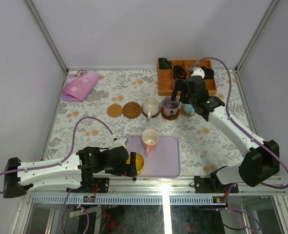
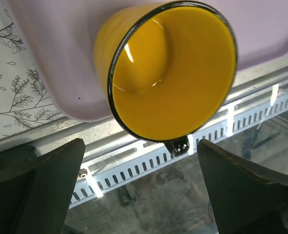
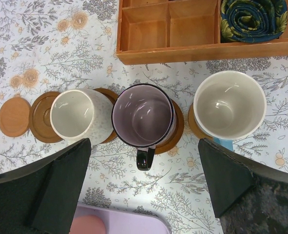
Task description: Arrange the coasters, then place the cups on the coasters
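Left gripper (image 2: pixel 140 151): its dark fingers (image 2: pixel 41 185) stand wide apart and grip nothing.
Just ahead of the left fingers: a glossy yellow cup (image 2: pixel 170 73) with a dark rim. Its mouth is turned to the wrist camera and its small dark handle lines up with the gap. It stands upright.
Under that cup: the near corner of a flat lavender tray (image 2: pixel 61 73).
Right gripper (image 3: pixel 144 146): its fingers (image 3: pixel 51 190) are likewise spread wide and empty, hovering over the far row.
Below the right gap: a dull purple-grey cup (image 3: pixel 143 114) on a round brown wooden coaster (image 3: pixel 178 129), its handle pointing back at the gripper.
Beside the right fingers: a cream-white cup (image 3: pixel 75 114) on one side and a light blue cup (image 3: pixel 229 105) on the other, each on its own coaster.
Beyond the cream-white cup: two bare coasters (image 3: pixel 14 117), side by side.
Between the two grippers: a pink cup (image 1: pixel 150 140) on the tray.
Handling: the yellow cup looks stiff, glazed and slick. It is probably light but chippable, and likely to rotate or slide if pinched off-centre.
Hold: across the wall just below the rim, with the pads on opposite sides and clear of the handle. The handle itself looks too small for a safe grip.
Risk: the tray corner lies close to the table's near edge, so a nudge could push the cup off.
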`<state>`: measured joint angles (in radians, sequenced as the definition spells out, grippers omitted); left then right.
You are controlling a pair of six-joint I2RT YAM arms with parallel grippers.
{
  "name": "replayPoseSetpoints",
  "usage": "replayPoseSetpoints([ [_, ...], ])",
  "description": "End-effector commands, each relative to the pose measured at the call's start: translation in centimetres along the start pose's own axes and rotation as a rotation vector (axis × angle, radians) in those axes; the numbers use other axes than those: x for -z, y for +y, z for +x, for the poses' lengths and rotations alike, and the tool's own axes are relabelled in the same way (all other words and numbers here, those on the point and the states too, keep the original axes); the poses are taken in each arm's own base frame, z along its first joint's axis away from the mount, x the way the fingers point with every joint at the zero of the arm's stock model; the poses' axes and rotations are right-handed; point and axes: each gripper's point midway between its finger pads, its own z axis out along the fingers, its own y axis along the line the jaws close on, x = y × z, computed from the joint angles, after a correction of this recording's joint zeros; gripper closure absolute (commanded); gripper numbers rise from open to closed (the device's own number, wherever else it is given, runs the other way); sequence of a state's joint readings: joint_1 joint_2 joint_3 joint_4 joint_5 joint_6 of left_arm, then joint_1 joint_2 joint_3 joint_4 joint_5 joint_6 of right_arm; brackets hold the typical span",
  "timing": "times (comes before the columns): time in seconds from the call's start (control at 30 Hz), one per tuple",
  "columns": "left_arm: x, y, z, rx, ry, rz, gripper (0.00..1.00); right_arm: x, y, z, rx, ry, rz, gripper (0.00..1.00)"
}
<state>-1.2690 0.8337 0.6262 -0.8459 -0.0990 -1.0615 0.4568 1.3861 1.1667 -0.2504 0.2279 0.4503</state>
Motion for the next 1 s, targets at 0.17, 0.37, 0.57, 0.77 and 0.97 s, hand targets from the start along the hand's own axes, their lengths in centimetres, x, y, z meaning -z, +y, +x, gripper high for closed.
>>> replayPoseSetpoints([
  [0.17,-1.9,0.1,-0.8,-0.043,-0.077,-0.025,0.00,0.6,0.2,-2.3,-0.021,-0.063,0.006,0.01],
  [0.37,-2.0,0.4,-1.1,-0.067,-0.088,-0.050,0.02,0.4,0.5,-2.6,-0.024,-0.063,-0.001,0.01],
  [0.57,-1.8,2.2,-1.3,-0.042,-0.112,-0.126,0.33,0.2,0.8,-2.8,-0.028,-0.069,-0.009,0.00],
  [0.77,-1.1,3.0,-2.3,-0.024,-0.168,-0.159,0.53,0.0,1.0,-2.8,-0.036,-0.063,-0.020,0.00],
  [0.97,-1.2,3.4,-2.8,-0.039,-0.203,-0.169,0.62,0.0,1.3,-2.6,-0.044,-0.061,-0.033,0.00],
])
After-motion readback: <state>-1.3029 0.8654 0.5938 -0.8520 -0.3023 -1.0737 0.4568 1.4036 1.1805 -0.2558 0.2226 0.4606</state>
